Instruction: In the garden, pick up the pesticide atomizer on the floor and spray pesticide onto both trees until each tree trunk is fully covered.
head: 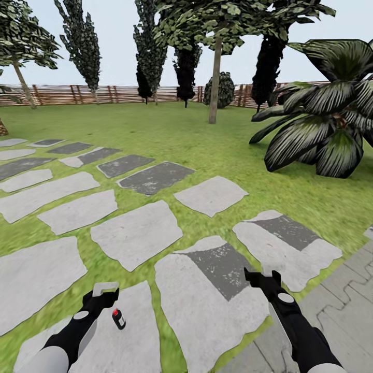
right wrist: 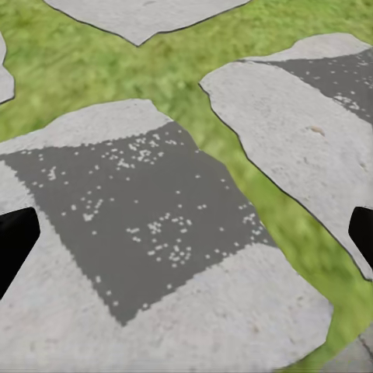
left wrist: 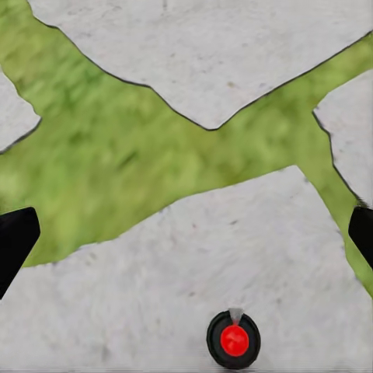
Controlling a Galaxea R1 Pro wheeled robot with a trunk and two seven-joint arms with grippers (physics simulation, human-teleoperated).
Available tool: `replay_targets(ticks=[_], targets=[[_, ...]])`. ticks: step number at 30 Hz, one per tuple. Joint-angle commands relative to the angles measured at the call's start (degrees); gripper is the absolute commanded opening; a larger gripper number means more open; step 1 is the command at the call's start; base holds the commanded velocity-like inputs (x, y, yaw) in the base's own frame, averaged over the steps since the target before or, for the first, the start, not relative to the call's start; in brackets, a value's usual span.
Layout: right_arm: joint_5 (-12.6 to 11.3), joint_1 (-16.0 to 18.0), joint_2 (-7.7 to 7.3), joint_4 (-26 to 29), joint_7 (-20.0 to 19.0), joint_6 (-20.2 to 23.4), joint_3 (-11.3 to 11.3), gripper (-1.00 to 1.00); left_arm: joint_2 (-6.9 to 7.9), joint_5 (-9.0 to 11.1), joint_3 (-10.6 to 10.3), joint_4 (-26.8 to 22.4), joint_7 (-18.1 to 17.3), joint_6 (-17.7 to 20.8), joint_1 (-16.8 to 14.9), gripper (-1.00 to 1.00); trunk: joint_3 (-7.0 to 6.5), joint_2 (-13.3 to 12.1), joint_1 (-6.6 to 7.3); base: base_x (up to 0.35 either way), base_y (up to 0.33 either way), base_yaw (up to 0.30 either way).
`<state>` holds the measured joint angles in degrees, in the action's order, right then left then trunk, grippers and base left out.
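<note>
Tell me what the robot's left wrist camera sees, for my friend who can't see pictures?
A small black pesticide atomizer with a red top stands upright on a pale grey stepping stone, seen from straight above. The open left hand hovers over it, one dark fingertip at each side edge. Beyond the stone, green grass runs between more grey stones.

Black atomizer [head: 118, 318] w/ red cap stands upright on grey stone [head: 124, 336]; tree trunk [head: 214, 83] far across lawn [head: 207, 140].
</note>
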<state>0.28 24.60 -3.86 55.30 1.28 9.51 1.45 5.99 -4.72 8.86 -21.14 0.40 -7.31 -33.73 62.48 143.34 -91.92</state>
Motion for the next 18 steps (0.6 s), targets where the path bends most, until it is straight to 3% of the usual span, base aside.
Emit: replay_targets(ticks=[1,18], targets=[[0.01,0.01,-0.01,0.13,0.13,0.33,-0.04,1.0,-0.07,-0.48,0.28,0.06,0.04,-0.24,-0.03,1.0,0.28,0.04,-0.01,0.0,0.0,0.0],[-0.02,0.01,-0.01,0.34,0.18,0.33,0.05,1.0,-0.18,-0.55,0.2,0.11,0.04,-0.58,-0.03,1.0,5.3,0.26,-0.45,0.0,0.0,0.0]])
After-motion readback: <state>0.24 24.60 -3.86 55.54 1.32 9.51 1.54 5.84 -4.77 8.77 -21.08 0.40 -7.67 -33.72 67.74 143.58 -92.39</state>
